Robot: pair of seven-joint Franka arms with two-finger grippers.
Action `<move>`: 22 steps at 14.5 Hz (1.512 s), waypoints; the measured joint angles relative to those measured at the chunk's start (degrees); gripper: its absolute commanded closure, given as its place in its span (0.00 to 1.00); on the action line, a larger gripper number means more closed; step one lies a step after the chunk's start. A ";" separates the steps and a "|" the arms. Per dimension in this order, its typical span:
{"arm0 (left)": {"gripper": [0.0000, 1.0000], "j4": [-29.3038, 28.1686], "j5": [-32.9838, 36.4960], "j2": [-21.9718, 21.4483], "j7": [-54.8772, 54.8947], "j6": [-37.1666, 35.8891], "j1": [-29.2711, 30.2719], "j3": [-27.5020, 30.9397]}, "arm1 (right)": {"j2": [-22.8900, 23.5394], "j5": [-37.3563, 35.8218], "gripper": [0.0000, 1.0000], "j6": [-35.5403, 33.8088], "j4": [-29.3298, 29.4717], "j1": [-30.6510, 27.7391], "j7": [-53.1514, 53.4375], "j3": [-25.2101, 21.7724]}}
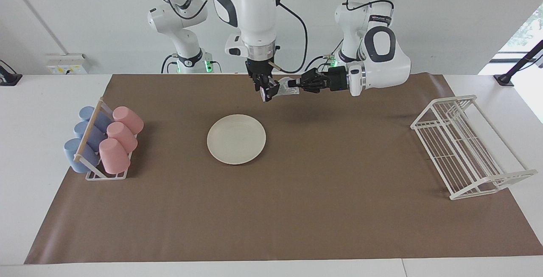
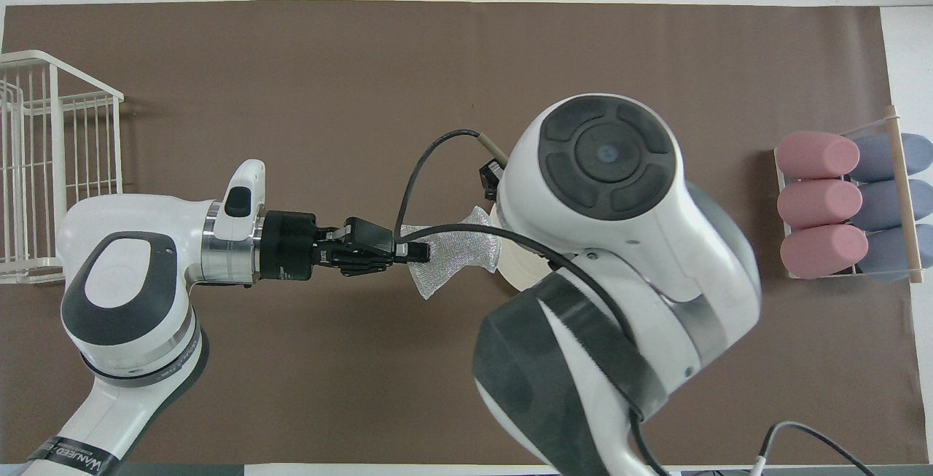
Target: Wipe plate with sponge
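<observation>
The cream-white plate (image 1: 236, 139) lies flat on the brown mat at the middle of the table; in the overhead view only a sliver of the plate (image 2: 516, 272) shows under the right arm. The silvery mesh sponge (image 1: 286, 88) (image 2: 458, 254) hangs in the air over the mat, nearer to the robots than the plate. My left gripper (image 1: 293, 83) (image 2: 415, 251) points sideways and is shut on one edge of the sponge. My right gripper (image 1: 267, 93) points down at the sponge's other end, open; the arm's body hides it in the overhead view.
A rack of pink and blue cups (image 1: 102, 143) (image 2: 849, 203) stands at the right arm's end of the table. A white wire rack (image 1: 462, 145) (image 2: 44, 162) stands at the left arm's end. The brown mat (image 1: 297, 209) covers most of the table.
</observation>
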 measured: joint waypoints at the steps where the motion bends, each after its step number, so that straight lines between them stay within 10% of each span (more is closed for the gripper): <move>1: 1.00 0.86 3.41 -0.47 -2.00 0.14 1.05 0.09 | -1.35 0.00 0.00 -1.19 -0.02 -2.65 -6.40 -0.09; 13: 1.00 30.09 64.01 7.04 -27.25 -15.22 5.18 0.08 | -4.96 0.00 0.00 -10.09 -0.80 -17.14 -50.27 -0.28; 22: 1.00 37.62 109.76 12.13 -27.44 -24.11 2.07 -1.81 | -4.54 0.24 0.00 -8.96 -2.95 -19.90 -62.12 -4.80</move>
